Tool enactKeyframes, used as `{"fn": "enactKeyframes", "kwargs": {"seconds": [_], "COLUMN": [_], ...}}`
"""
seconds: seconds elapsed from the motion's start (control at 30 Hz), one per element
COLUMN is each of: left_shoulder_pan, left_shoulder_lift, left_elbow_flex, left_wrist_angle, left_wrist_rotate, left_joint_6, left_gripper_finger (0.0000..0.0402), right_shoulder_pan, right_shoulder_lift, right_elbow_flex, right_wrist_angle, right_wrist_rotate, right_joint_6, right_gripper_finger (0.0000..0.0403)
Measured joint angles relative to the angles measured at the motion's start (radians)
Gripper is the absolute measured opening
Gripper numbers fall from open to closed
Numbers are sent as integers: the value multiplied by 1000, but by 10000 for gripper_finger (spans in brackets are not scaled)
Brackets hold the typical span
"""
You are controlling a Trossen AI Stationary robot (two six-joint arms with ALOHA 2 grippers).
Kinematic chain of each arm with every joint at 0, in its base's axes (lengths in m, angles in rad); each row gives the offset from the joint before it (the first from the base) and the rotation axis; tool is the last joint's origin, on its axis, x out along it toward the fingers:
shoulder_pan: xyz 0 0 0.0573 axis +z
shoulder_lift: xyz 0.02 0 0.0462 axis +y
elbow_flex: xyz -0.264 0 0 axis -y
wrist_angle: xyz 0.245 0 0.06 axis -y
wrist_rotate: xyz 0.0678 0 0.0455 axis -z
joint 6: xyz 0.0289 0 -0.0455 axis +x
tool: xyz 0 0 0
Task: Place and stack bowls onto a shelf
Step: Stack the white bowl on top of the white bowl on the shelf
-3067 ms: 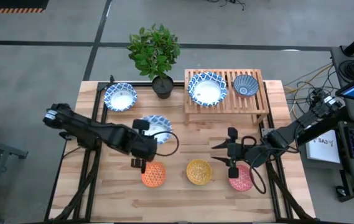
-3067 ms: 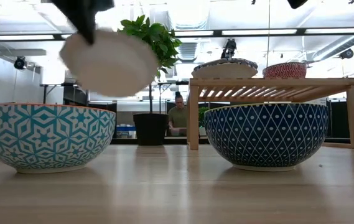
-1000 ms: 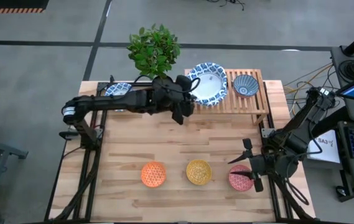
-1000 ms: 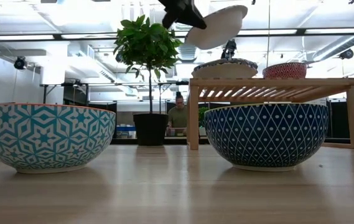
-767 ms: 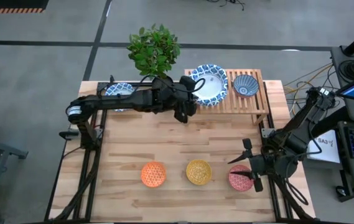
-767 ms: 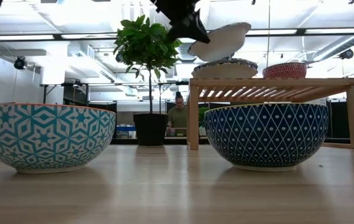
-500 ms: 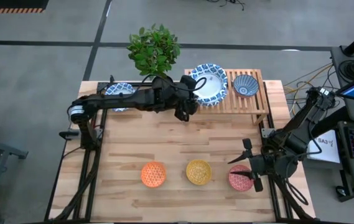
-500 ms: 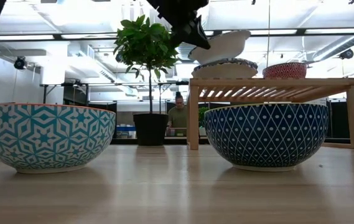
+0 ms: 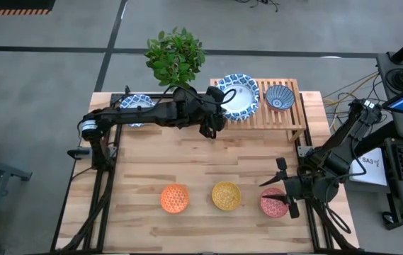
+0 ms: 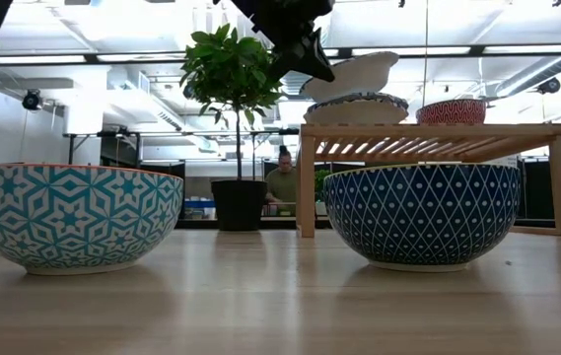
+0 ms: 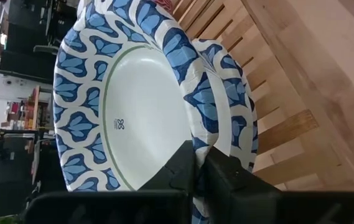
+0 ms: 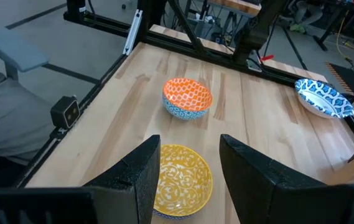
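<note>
A: How is the left arm posed?

B: It is stretched across the table's far side toward the shelf [image 9: 258,113]. The left gripper [image 9: 217,106] is clamped on the rim of a patterned bowl [image 11: 127,112], which is held tilted over a second patterned bowl [image 11: 226,118] sitting on the shelf's left part. In the low view the held bowl [image 10: 351,71] is seen resting at a slant on the lower one [image 10: 356,106].

A: Is that grip confirmed anywhere else?

B: Yes. In the left wrist view the dark fingers [image 11: 189,171] are seen pinched together over the bowl's edge.

A: And the right arm?

B: It is folded at the table's near right corner. The right gripper [image 9: 275,185] is kept high near the pink bowl [image 9: 275,204], its fingers spread apart with nothing between them. They are seen open in the right wrist view, above the yellow bowl [image 12: 178,183].

A: Where are the other bowls?

B: A small dark blue bowl [image 9: 280,96] is seen on the shelf's right part. An orange bowl [image 9: 175,198] is set in the near row, left of the yellow one. Another patterned bowl [image 9: 134,103] is partly hidden under the left arm, near the plant [image 9: 176,57].
</note>
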State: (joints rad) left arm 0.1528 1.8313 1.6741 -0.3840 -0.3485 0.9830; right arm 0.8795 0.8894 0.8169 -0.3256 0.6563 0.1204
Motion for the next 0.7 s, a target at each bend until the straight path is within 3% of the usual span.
{"fn": "enactKeyframes", "kwargs": {"seconds": [0.4, 0.7], "left_shoulder_pan": [0, 0], "left_shoulder_lift": [0, -16], "left_elbow_flex": [0, 22], "left_wrist_angle": [4, -22], "left_wrist_rotate": [-35, -57], "left_joint_6": [-23, -87], "left_gripper_finger": [105, 156], "right_shoulder_pan": [0, 0], "right_shoulder_lift": [0, 0], "right_elbow_flex": [0, 0], "right_wrist_angle": [0, -2], "right_wrist_rotate": [0, 0], "right_joint_6": [2, 2], "right_gripper_finger": [155, 155]}}
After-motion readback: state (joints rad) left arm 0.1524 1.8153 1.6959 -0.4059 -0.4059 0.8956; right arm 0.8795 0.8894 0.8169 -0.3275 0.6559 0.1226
